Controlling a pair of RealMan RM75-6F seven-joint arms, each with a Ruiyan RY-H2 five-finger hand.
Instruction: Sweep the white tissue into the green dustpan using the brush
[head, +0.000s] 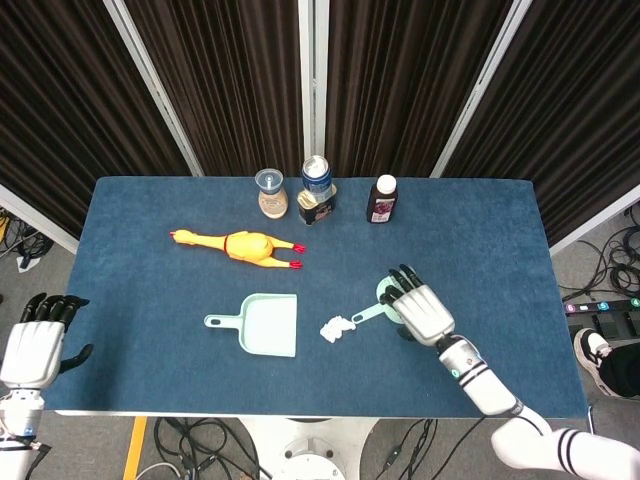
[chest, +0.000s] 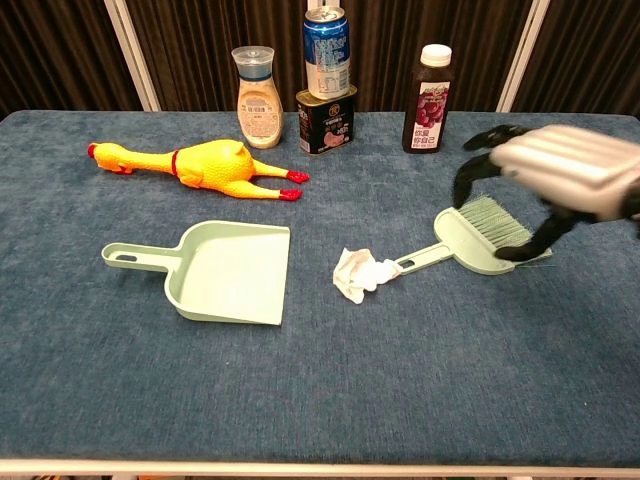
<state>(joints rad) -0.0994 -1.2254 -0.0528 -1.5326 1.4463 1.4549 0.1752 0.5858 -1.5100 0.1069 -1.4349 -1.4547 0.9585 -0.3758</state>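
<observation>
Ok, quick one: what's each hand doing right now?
Left hand: open, holding nothing, off the table's left edge.
Right hand: open, fingers spread above the brush, not gripping it yet.

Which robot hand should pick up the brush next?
The right hand. It hovers open directly above the brush, which lies untouched beside the tissue. The left hand sits off the table's left edge, far from it.
</observation>
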